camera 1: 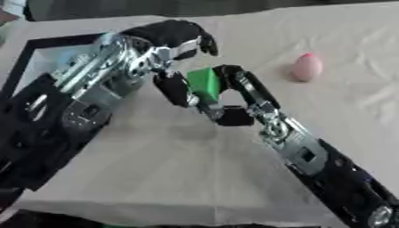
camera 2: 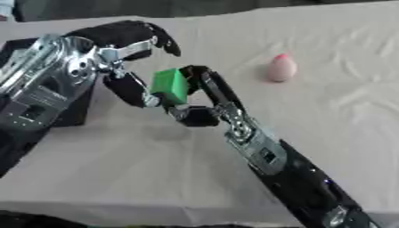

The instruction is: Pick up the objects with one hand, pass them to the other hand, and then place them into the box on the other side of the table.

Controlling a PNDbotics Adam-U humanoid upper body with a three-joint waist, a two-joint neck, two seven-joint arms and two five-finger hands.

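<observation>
Green block (camera 2: 169, 86) mid-air between both hands: right hand (camera 2: 204, 95) pinches it, left hand (camera 2: 124, 42) curls over without closing. Early release could drop it short of box (camera 1: 31, 49).

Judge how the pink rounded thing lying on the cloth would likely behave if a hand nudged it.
The pink object looks rounded and egg-like, so it would probably roll or wobble rather than slide. The wrinkled cloth may slow it. Its tapered end suggests a curved path.

Cloth-covered table (camera 1: 179, 178): pink object (camera 1: 306, 67), black box (camera 1: 31, 49).
</observation>
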